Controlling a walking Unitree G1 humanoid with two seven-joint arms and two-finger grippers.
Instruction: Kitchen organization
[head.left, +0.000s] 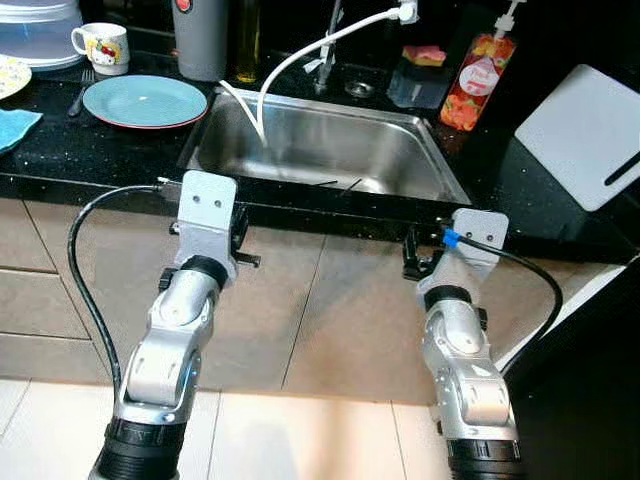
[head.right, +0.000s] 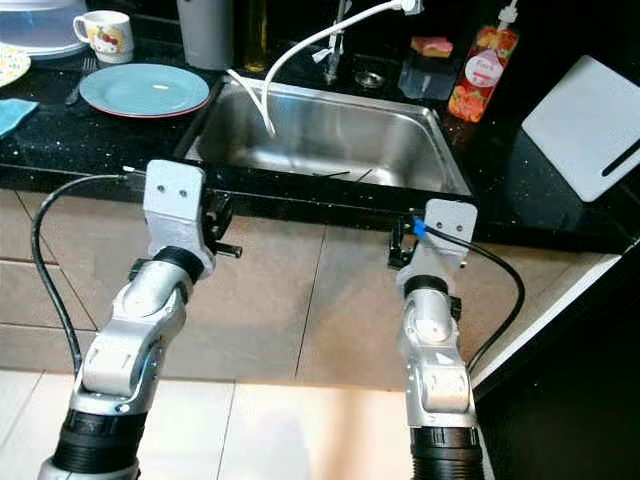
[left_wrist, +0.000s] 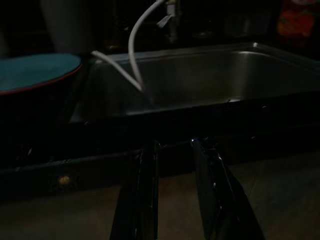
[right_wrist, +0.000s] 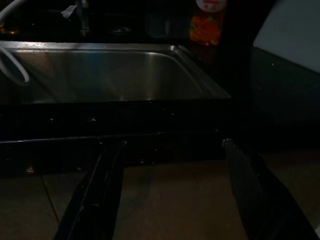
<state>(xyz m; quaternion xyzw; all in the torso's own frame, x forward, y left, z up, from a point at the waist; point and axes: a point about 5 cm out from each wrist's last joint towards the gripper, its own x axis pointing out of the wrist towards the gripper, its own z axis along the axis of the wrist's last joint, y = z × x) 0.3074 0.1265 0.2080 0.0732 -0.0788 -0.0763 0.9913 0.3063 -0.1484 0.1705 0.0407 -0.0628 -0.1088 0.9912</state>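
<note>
Two grippers: before counter edge, below sink (head.left: 325, 150)
Left gripper (left_wrist: 172, 147): fingers narrow, nothing held
Right gripper (right_wrist: 170, 145): fingers wide, nothing held
Plate (head.left: 145, 101): counter, left of sink

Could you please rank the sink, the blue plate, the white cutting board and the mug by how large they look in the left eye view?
1. Sink, clearly largest.
2. White cutting board, cut off by the frame edge.
3. Blue plate, clearly smaller than the board.
4. Mug, smallest.
</note>
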